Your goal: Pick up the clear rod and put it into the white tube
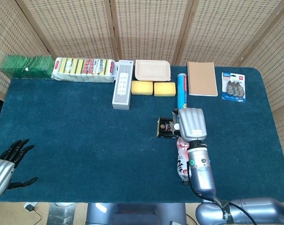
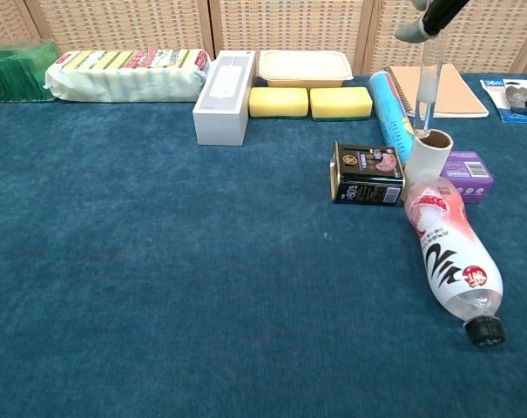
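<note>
The white tube (image 2: 428, 157) stands upright between a black tin and a purple box. My right hand (image 1: 191, 123) hovers over it and hides it in the head view. In the chest view its fingertips (image 2: 422, 19) pinch the top of the clear rod (image 2: 427, 87), which hangs almost upright. The rod's lower end sits at the left side of the tube's mouth; I cannot tell whether it is inside. My left hand (image 1: 6, 164) rests at the table's near left corner, fingers spread and holding nothing.
A black tin (image 2: 368, 174) and a purple box (image 2: 470, 172) flank the tube. A plastic bottle (image 2: 451, 259) lies in front of it, a blue cylinder (image 2: 388, 103) behind. A notebook (image 1: 202, 78), sponges (image 2: 310, 102), a white box (image 2: 223, 108) line the back.
</note>
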